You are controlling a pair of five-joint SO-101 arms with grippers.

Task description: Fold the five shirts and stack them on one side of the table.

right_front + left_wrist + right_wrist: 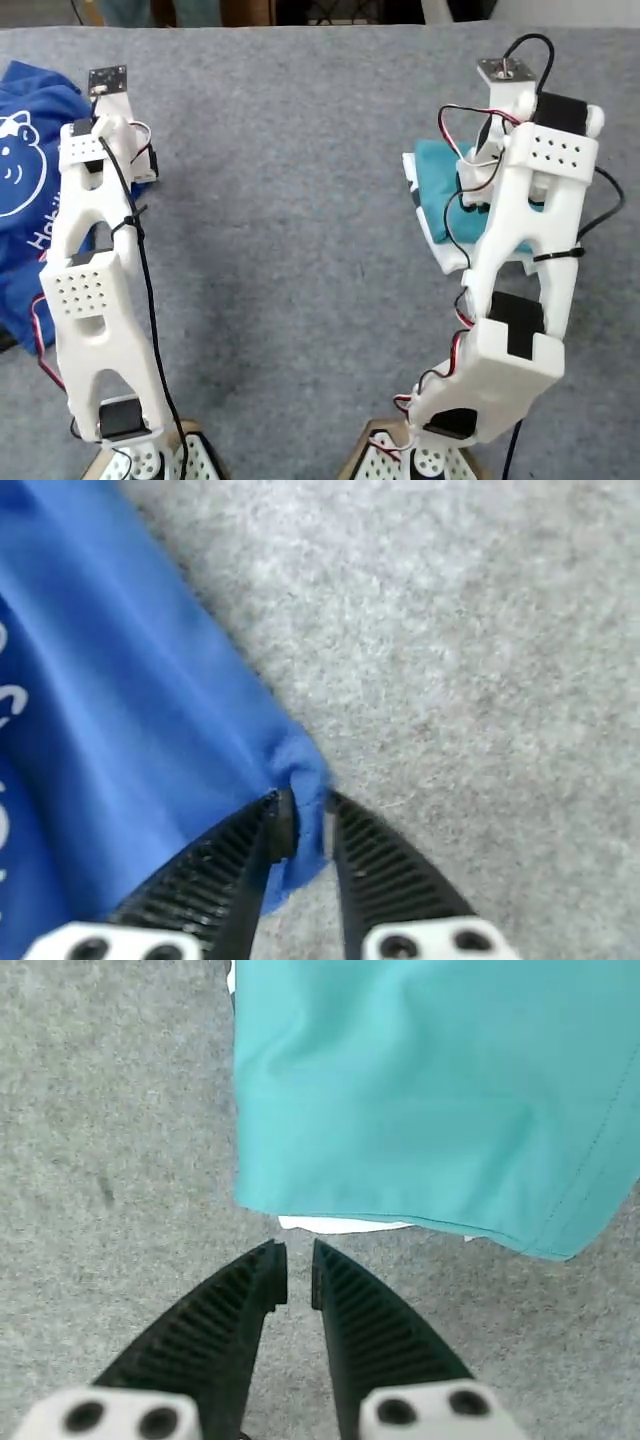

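Pinched at the very tips of the left tool (300,815): a corner of the blue shirt (130,710), hem bunched into a small fold between the ribbed fingers and clamped tight. Spread unfolded along the left edge of the grey desk (480,630), white print up, partly hidden beneath the left arm in the high view. Judged to be the start of a fold on this shirt. Best done by lifting just enough to free the corner from the felt, then carrying it low across the body of the shirt toward the opposite edge, to roll the cloth over rather than drag the whole garment. Worth holding the bite firm: only a little fabric caught, likely to slip if pulled quickly. Set down with edges matched before letting go. Well apart, on the right side, a folded teal shirt (420,1090) resting on a white shirt (340,1225), with a strip of white peeping out beneath, probably the stack to join. Just short of that pile, the right tool (298,1260), tips drawn almost together, gripping nothing, above bare desk. Better kept off the pile, or brought across to pin the blue cloth during the fold.
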